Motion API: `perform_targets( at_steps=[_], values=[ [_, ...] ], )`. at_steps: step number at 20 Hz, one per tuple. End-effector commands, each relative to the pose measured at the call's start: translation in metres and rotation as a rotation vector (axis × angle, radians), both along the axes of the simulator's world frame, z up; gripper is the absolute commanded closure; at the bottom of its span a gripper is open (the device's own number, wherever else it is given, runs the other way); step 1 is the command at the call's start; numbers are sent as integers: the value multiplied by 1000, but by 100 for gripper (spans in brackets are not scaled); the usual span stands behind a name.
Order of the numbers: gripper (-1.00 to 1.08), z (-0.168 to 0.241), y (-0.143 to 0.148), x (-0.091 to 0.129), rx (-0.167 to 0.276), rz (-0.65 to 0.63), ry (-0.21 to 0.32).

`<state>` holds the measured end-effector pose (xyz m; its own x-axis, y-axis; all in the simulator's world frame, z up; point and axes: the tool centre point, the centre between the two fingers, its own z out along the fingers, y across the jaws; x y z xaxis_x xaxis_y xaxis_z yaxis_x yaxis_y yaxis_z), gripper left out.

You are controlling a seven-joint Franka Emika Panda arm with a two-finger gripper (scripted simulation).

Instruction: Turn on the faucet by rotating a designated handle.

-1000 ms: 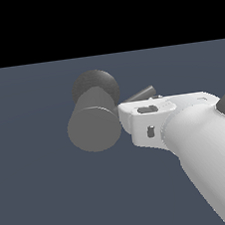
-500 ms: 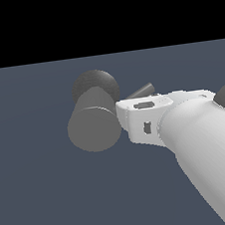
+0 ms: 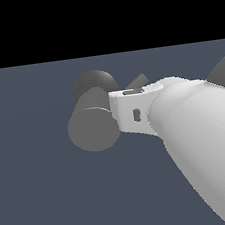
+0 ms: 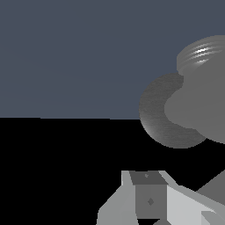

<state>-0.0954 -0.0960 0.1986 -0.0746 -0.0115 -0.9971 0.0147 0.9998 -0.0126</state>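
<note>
In the exterior view the faucet [image 3: 93, 129] is a thick grey cylinder with its flat round end facing the camera and a darker rounded base [image 3: 93, 83] behind it. The handle [image 3: 141, 79] is a thin grey rod that pokes out just above the white hand. My gripper [image 3: 129, 110] sits against the cylinder's side on the exterior view's right, and the hand hides its fingertips. The wrist view shows the faucet [image 4: 176, 118] close ahead and one finger [image 4: 149, 197] with a dark pad. I cannot tell whether the jaws are open or shut.
The white arm [image 3: 204, 142] fills the lower part of the exterior view's right. The faucet stands on a flat dark blue-grey floor [image 3: 40, 194], with black background above it.
The hand has shifted slightly toward the cylinder and turned more level. The visible end of the handle rod sits a little higher than before.
</note>
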Motion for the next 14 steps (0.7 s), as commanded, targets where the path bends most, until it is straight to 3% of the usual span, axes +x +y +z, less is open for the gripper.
perform_targets(
  at_steps=[1,7,8,14],
  values=[
    [108,35,32,3,0,51,-61],
    [108,53,44,2,0,58,-72],
    [108,17,14,2,-2,3,-5],
    [108,36,39,2,-1,18,-24]
  ],
)
